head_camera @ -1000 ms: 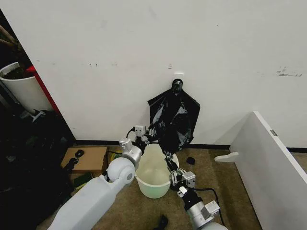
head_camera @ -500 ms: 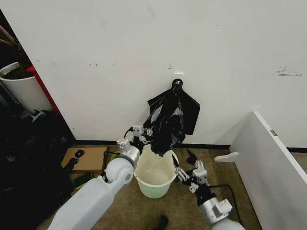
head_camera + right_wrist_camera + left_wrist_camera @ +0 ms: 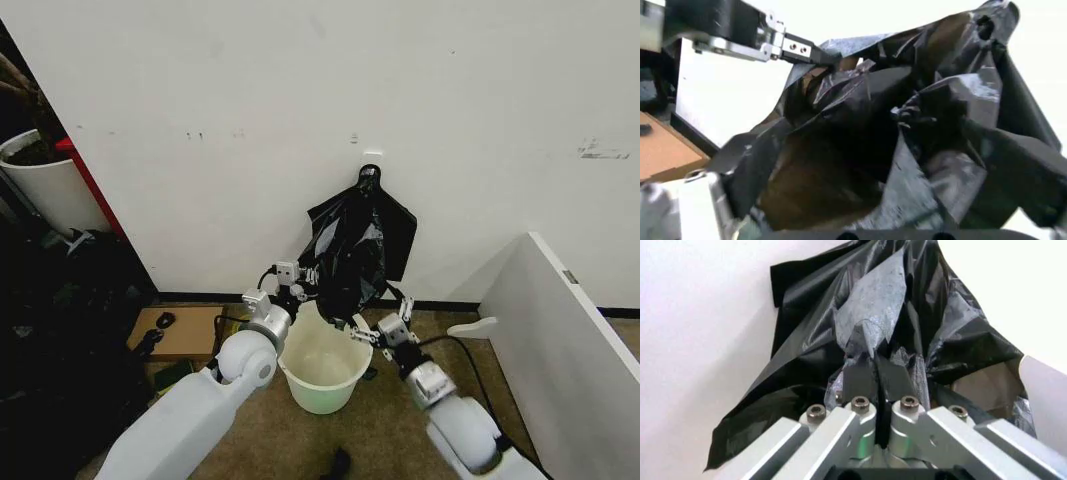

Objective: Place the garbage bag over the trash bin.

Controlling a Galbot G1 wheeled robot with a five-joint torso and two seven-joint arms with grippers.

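Observation:
The garbage bag (image 3: 348, 258) is crinkled glossy black plastic hanging bunched against the wall, just above the back rim of the trash bin (image 3: 318, 385). The bin is a cream-white bucket standing on the carpet. My left gripper (image 3: 306, 281) is shut on the bag's left edge; in the left wrist view its fingers (image 3: 875, 377) pinch a fold of the bag (image 3: 873, 305). My right gripper (image 3: 376, 320) hovers open by the bin's right rim, close to the bag's lower edge. In the right wrist view the bag (image 3: 907, 130) is very near, with the left gripper (image 3: 815, 54) beyond it.
A flat black bag (image 3: 397, 222) hangs from a wall hook behind the crinkled one. A white plant pot stands far left by the wall's red edge, a cardboard box (image 3: 182, 332) lies left of the bin, and a white board (image 3: 565, 350) slants at the right.
My right gripper left the bin's right rim, swung right, then rose to the bag's lower edge. The bag's bottom lifted out of the bin and bunched higher. The left gripper stayed.

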